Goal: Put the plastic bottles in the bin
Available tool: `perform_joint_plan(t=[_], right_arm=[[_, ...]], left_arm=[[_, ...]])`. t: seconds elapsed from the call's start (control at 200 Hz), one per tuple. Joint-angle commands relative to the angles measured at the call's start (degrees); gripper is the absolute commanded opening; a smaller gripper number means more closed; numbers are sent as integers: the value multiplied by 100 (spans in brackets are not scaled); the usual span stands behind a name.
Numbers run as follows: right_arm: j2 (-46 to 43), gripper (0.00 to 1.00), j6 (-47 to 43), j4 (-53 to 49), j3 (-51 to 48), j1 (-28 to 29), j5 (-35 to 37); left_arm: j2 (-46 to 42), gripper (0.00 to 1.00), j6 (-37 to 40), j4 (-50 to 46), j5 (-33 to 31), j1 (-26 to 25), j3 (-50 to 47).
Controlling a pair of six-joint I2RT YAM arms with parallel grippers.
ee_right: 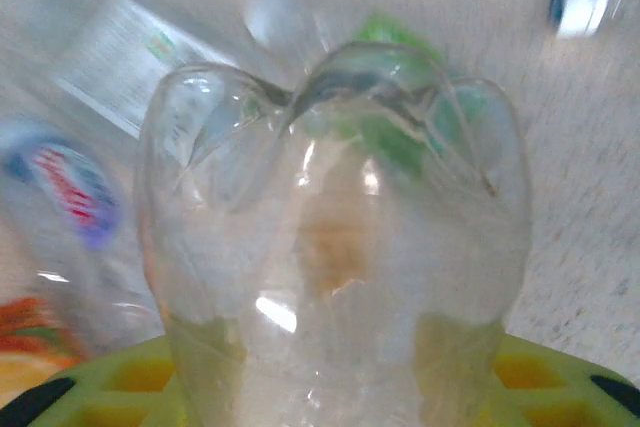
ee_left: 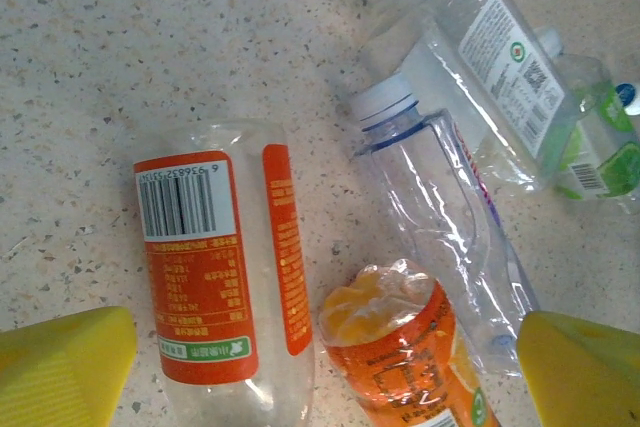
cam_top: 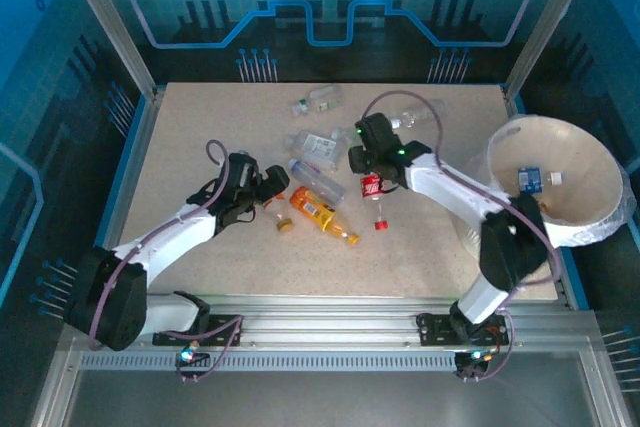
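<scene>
A clear plastic bottle [ee_right: 335, 247], lobed base foremost, sat gripped in the right hand [ee_right: 330, 402]; blurred bottles [ee_right: 110, 57] lay on the speckled tabletop [ee_right: 590, 177].

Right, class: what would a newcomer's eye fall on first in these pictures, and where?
A scatter of plastic bottles lies in the middle of the table, orange and red labels standing out. The big white bin stands at the table's right edge with a couple of items inside. In the right wrist view, a clear bottle sits base-first between the right arm's shut jaws.
</scene>
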Motion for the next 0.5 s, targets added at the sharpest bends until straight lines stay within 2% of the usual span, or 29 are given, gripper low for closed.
perform_joint_plan(t=[0.0, 0.38, 0.495], right_arm=[[-675, 46, -466, 354, -51, 60, -6], [-2133, 46, -1033, 184, 557, -52, -110], [-2491, 45, -1001, 137, 760, -306, -489]], left_arm=[[108, 99, -65, 221, 135, 47, -30], [4, 99, -203, -4, 167, 47, 49], [-146, 99, -199, -16, 238, 47, 87]])
